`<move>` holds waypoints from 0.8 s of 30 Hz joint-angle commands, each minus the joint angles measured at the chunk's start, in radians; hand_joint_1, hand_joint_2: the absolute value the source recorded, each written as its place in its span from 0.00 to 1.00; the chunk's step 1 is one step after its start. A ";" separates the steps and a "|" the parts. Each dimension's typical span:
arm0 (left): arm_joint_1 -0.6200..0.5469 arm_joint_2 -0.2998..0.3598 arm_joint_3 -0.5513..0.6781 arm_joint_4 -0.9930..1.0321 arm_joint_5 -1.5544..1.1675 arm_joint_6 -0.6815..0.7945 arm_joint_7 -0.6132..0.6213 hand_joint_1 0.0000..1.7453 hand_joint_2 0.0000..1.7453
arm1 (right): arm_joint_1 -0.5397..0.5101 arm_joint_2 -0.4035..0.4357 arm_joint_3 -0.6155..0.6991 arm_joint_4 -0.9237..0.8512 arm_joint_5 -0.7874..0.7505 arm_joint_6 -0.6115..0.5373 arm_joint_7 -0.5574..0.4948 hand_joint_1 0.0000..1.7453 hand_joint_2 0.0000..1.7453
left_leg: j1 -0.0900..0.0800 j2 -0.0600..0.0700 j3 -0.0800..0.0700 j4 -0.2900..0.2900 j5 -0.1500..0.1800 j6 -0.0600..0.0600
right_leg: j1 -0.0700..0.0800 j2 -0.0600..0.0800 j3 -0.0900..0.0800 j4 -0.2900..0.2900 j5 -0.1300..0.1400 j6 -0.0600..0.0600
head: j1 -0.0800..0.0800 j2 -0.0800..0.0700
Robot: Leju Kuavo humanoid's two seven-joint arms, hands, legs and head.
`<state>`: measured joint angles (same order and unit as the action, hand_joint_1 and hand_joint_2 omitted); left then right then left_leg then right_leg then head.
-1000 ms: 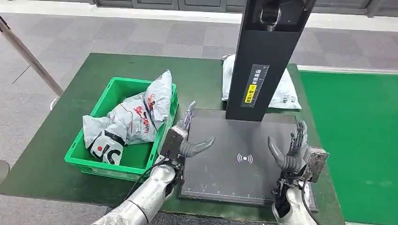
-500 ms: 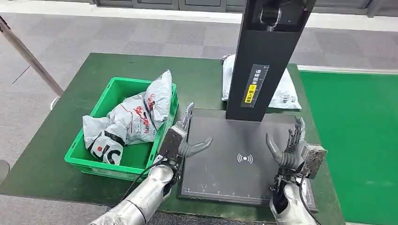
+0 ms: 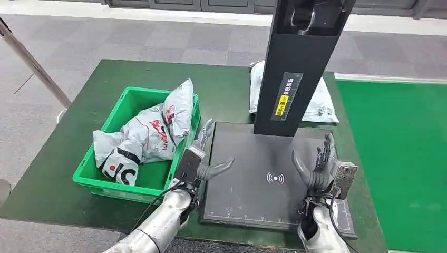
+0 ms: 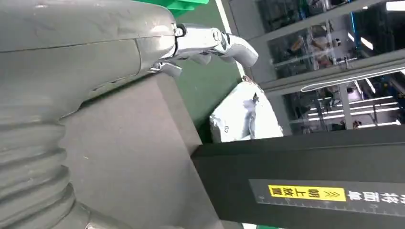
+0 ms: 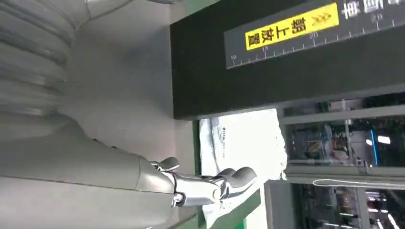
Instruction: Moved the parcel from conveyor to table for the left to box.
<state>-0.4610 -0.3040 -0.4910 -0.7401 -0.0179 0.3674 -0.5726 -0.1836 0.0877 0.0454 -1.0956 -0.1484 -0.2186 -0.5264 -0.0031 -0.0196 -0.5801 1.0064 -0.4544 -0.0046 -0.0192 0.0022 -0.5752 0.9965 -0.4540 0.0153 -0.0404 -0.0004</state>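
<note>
A white-grey parcel [image 3: 319,103] lies on the green table behind the black scanner post [image 3: 295,63]; it also shows as the parcel [image 4: 243,117] and the parcel [image 5: 243,143] in the wrist views. Several grey parcels [image 3: 150,134] fill the green box [image 3: 105,182] at the left. My left hand [image 3: 203,155] hovers open at the left edge of the dark scanner plate [image 3: 263,176]. My right hand [image 3: 321,166] hovers open over the plate's right side. Neither hand holds anything.
The green conveyor belt [image 3: 400,158] runs along the right of the table. A slanted metal pole [image 3: 34,66] stands at the far left. The table's front edge [image 3: 79,213] is close to my arms.
Both hands have drifted slightly left over the plate. Their fingers stay spread and the parcels have not moved.
</note>
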 commanded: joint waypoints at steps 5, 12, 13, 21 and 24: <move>-0.002 0.049 -0.038 -0.001 -0.035 0.019 0.012 0.00 1.00 | -0.022 0.003 0.074 0.011 0.018 -0.005 0.000 0.00 1.00 | 0.000 0.004 0.001 -0.001 0.000 -0.001 | 0.001 0.002 0.000 -0.001 0.001 -0.001 | 0.000 0.000; 0.029 0.044 -0.047 -0.054 -0.129 0.096 0.046 0.00 1.00 | -0.004 0.005 0.077 -0.001 0.020 -0.016 -0.017 0.00 1.00 | 0.001 0.005 0.002 -0.002 0.000 -0.001 | 0.002 0.003 0.001 -0.002 0.001 -0.002 | 0.000 0.000; 0.040 0.041 -0.043 -0.063 -0.132 0.112 0.039 0.00 1.00 | 0.009 0.007 0.084 -0.016 0.029 -0.025 -0.022 0.00 1.00 | 0.001 0.003 0.001 -0.001 0.000 -0.001 | 0.001 0.001 0.001 -0.001 0.001 -0.001 | 0.000 0.000; 0.074 0.046 -0.058 -0.077 -0.116 0.187 -0.007 0.00 1.00 | 0.093 -0.018 0.148 -0.074 0.014 -0.053 -0.029 0.00 1.00 | 0.001 0.003 0.002 -0.002 -0.001 -0.001 | 0.002 0.001 0.002 -0.002 0.000 -0.002 | 0.000 0.000; 0.076 0.058 -0.055 -0.075 -0.107 0.191 -0.016 0.00 1.00 | 0.105 -0.020 0.158 -0.068 0.021 -0.068 -0.049 0.00 1.00 | 0.002 0.002 0.002 -0.001 0.000 -0.001 | 0.002 0.000 0.002 -0.003 0.001 -0.001 | 0.000 0.000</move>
<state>-0.3841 -0.2926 -0.4921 -0.8335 -0.1453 0.5444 -0.5730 -0.1105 0.0999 0.1003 -1.1689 -0.1156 -0.2735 -0.5520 -0.0029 -0.0198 -0.5807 1.0063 -0.4547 -0.0046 -0.0189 0.0020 -0.5761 0.9964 -0.4542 0.0152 -0.0404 -0.0004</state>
